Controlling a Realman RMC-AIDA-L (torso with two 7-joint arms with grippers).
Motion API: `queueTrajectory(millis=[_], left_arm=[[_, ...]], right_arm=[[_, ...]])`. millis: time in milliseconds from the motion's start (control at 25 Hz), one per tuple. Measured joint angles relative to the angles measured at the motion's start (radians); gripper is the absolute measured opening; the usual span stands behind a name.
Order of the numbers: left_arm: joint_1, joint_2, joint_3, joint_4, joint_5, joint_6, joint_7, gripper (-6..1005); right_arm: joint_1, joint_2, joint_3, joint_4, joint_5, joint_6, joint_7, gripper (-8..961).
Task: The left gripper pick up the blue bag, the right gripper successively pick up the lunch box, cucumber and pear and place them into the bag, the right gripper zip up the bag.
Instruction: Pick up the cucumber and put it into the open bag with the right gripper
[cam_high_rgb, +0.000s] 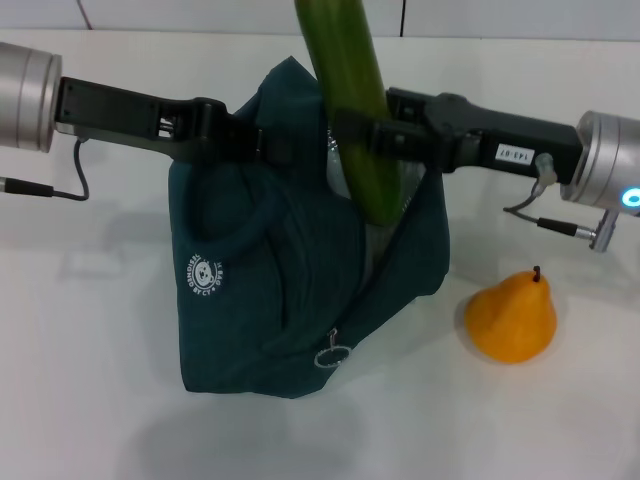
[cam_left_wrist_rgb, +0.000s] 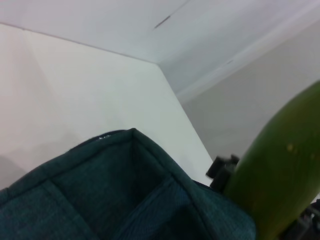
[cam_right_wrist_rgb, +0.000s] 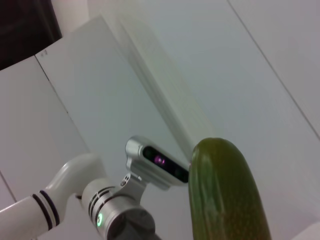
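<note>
Right tool (cam_high_rgb: 362, 132) gripping cucumber (cam_high_rgb: 352, 100) upright, lower end inside blue bag (cam_high_rgb: 270, 300)

The blue bag (cam_high_rgb: 270, 300) stands mid-table, its top edge pinched by the left gripper (cam_high_rgb: 250, 140) on the robot's left side, so that side of the mouth is blocked. The right gripper (cam_high_rgb: 365, 135) reaches in from the other side, clamped around the cucumber (cam_high_rgb: 355, 120), which stands nearly upright with its lower end in the opening and fills much of it. The pear (cam_high_rgb: 512, 318) sits on the table (cam_high_rgb: 90, 380) to the bag's right, well apart, with bare tabletop around it.
</note>
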Motion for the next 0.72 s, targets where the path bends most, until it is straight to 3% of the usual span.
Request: queueTrajectory(millis=[320, 720], left_arm=[[0.000, 0.001, -0.015, 0.001, -0.002, 0.000, 0.003, 40], [0.003, 0.007, -0.016, -0.001, -0.003, 0.005, 0.002, 39]], right_arm=[[-0.004, 0.000, -0.104, 0.003, 0.073, 0.009, -0.052, 642], [-0.011, 0.000, -0.132, 0.004, 0.077, 0.050, -0.077, 641]])
